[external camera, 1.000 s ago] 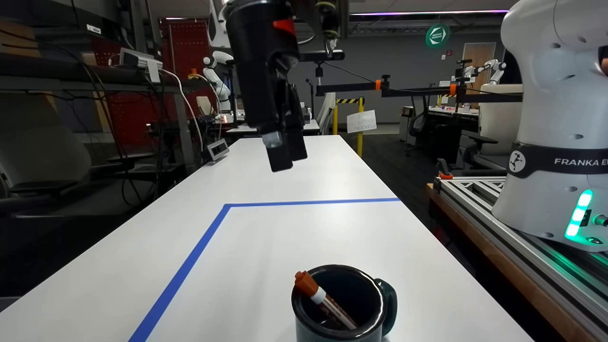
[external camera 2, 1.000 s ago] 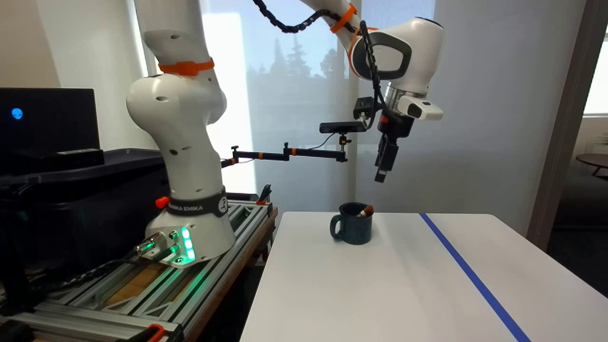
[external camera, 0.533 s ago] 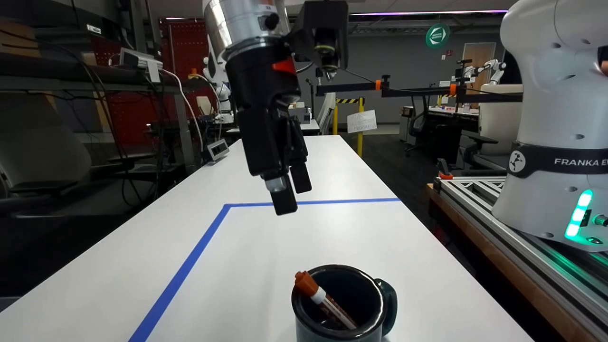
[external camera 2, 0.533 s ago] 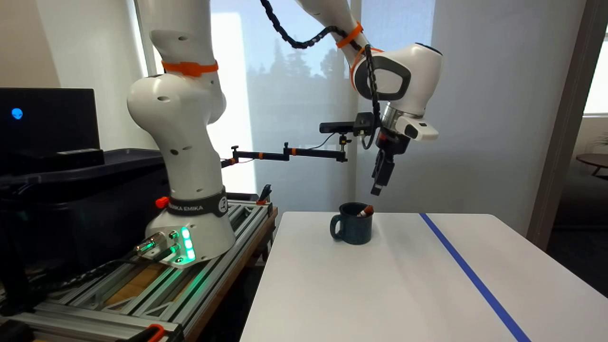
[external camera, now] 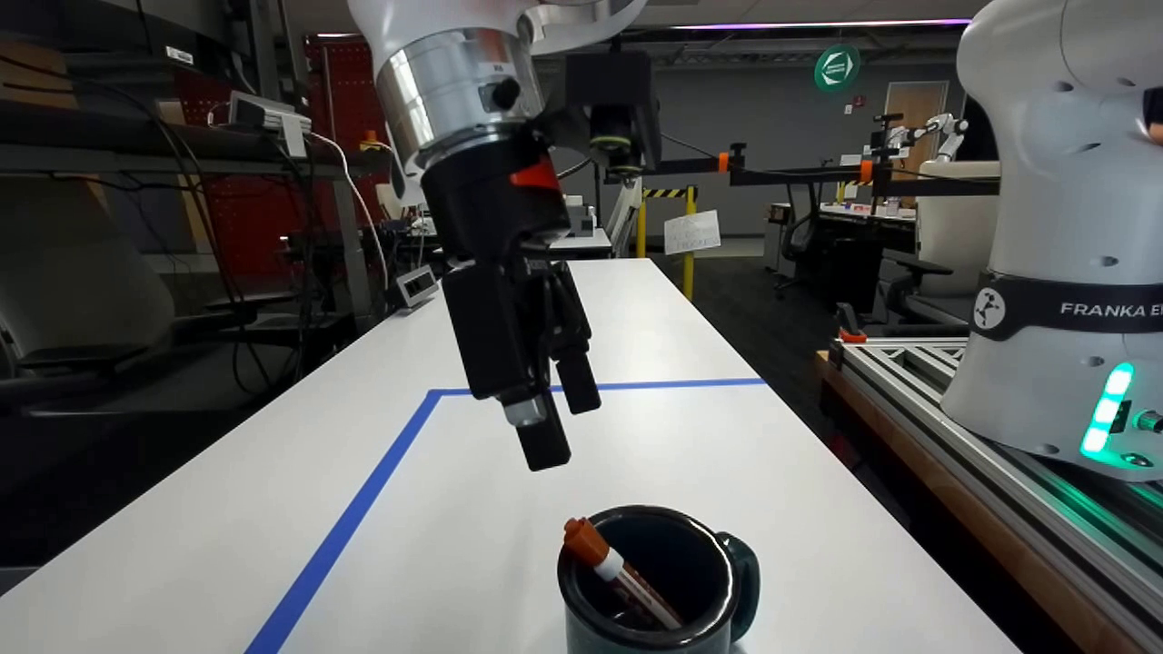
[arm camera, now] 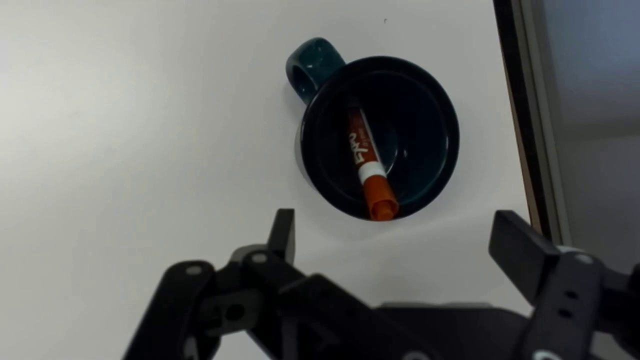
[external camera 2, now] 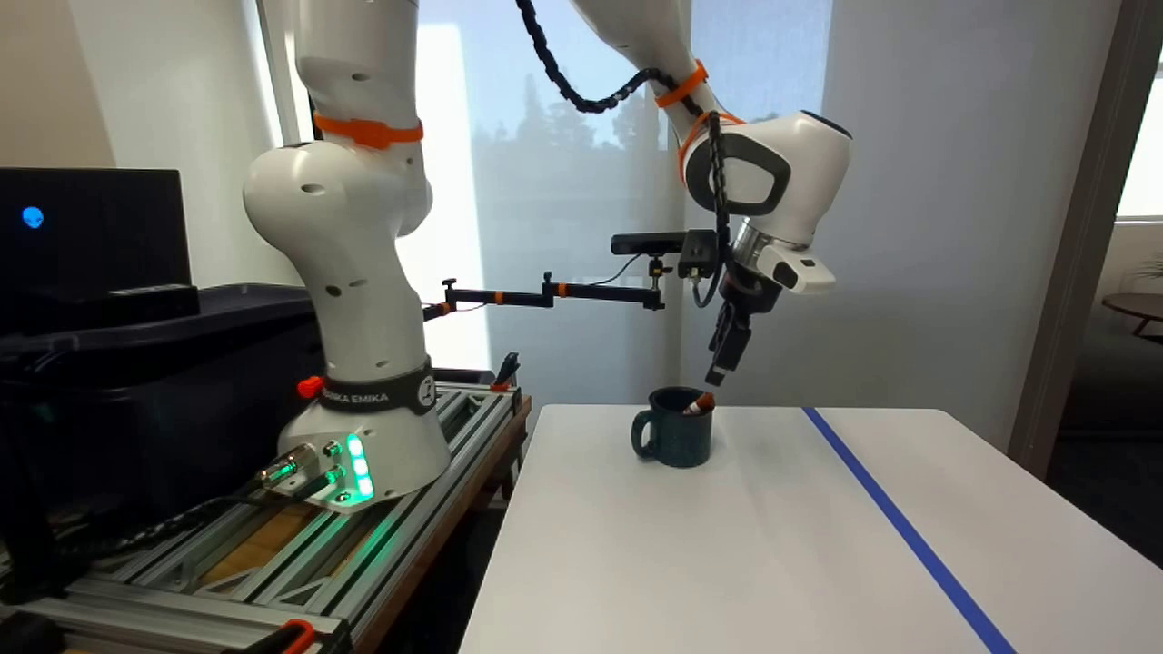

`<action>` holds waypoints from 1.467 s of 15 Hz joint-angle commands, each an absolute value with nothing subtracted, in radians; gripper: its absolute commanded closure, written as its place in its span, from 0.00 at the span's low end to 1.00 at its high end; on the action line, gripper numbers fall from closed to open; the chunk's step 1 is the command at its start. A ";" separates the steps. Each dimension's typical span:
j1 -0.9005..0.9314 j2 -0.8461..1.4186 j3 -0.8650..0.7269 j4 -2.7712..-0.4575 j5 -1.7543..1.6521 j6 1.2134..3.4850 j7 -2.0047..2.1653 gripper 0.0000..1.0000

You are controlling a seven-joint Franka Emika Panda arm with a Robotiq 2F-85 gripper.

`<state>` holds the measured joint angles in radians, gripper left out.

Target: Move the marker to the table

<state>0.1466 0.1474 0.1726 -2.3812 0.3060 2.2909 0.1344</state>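
Orange-red at the cap of the marker [arm camera: 368, 159], and white at the band next to it. Leans inside the dark teal mug [external camera 2: 680, 440], with the cap up at the rim and the other end low in the mug. Under this mug, the white table [external camera 2: 727, 563], marked with blue tape [external camera: 360, 509]. On the side of the handle, and well apart, the robot base [external camera 2: 391, 445], lit green. Over the table, tilted, the black gripper [external camera: 561, 420]: near the cap in both exterior views, and apart from marker and mug. Wide at the jaws, with the white of the table between them in the wrist view. Just beyond, the mug, with the cap on the side of the jaws.
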 commanded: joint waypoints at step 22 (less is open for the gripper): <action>0.157 0.294 0.171 -2.312 0.308 2.303 0.180 0.66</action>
<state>0.1463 0.2905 0.1725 -2.3233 0.3058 2.2980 0.1609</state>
